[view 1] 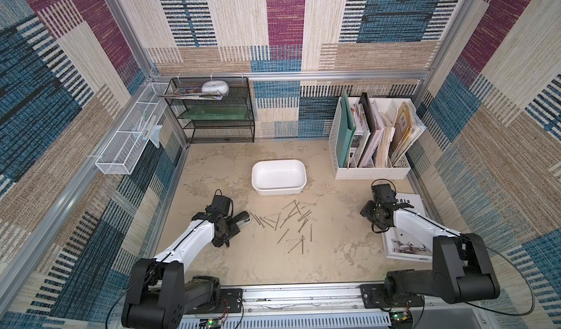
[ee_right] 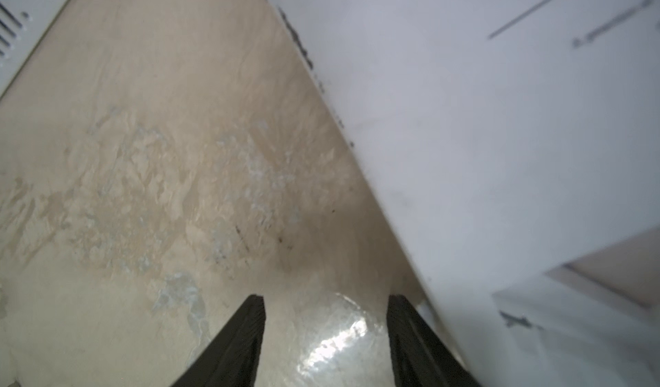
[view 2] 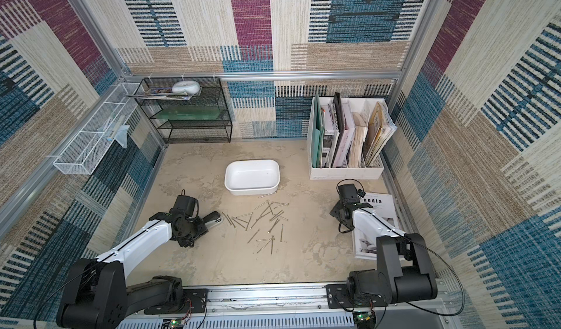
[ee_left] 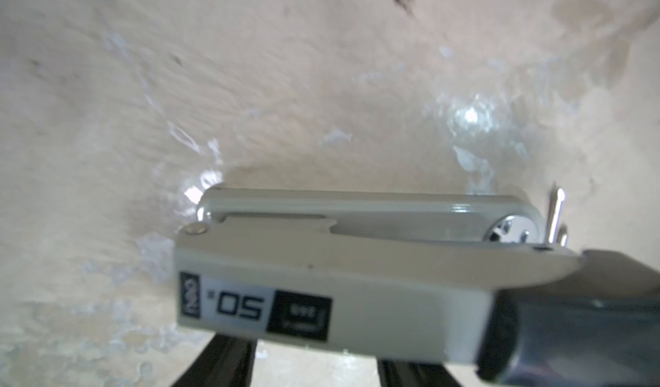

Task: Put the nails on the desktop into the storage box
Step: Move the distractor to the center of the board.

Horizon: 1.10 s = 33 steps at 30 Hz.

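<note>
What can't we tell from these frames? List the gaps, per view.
1. Left gripper: in the left wrist view the stapler covers its fingertips, so grip or mere contact is unclear.
2. Nails: in both top views too thin and overlapping for an exact count.
3. Magazine: title partly covered by the right arm in both top views, blurred in the right wrist view.

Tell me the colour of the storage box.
The storage box is plain white, clearest in a top view.
</note>
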Motion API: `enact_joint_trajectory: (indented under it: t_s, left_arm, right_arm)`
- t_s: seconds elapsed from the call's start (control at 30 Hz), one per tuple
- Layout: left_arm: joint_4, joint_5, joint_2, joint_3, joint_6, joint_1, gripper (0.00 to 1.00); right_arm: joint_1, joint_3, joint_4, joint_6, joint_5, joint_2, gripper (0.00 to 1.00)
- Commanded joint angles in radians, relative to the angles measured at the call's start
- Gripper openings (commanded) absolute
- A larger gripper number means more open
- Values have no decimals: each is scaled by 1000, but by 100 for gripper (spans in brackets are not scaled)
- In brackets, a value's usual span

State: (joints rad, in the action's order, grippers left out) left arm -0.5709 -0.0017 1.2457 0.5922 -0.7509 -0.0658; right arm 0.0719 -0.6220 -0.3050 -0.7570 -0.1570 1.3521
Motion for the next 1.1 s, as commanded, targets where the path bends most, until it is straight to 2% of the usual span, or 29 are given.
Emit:
enact_joint_trajectory:
  t_s: [0.0, 0.17, 0.37, 0.47, 0.53, 0.67, 0.77, 0.87, 0.93, 1.0, 1.07]
  left_arm:
    - [18, -1, 12, 7, 20, 72, 58]
    - [39, 1, 55, 44, 12, 145, 59]
    - [43, -59, 125, 122, 8, 161, 64]
    - [31, -22, 145, 144, 26, 166, 64]
    - [26, 9, 108, 119, 26, 150, 64]
    - [-35, 39, -86, 60, 23, 95, 67]
    - [-105, 104, -225, 55, 11, 58, 68]
    - [-153, 142, -307, 80, -25, -39, 66]
    - [-139, 155, -303, 101, -74, -144, 61]
    - [-70, 191, -242, 115, -136, -249, 44]
    - [32, 234, -172, 113, -196, -312, 33]
  right_arm:
    - [-34, -15, 23, 48, 14, 0, 61]
    - [-72, -16, 43, 71, 25, 22, 62]
    - [-109, -11, 67, 90, 31, 38, 62]
    - [-113, -19, 67, 109, 61, 37, 63]
    - [-114, -30, 60, 136, 84, 37, 63]
    - [-113, -31, 70, 165, 161, 22, 63]
    - [-111, -36, 63, 176, 201, 17, 63]
    - [-106, -39, 62, 180, 220, 13, 63]
    - [-104, -40, 68, 182, 226, 16, 63]
    - [-103, -40, 75, 180, 234, 24, 63]
    - [-99, -43, 80, 181, 241, 34, 63]
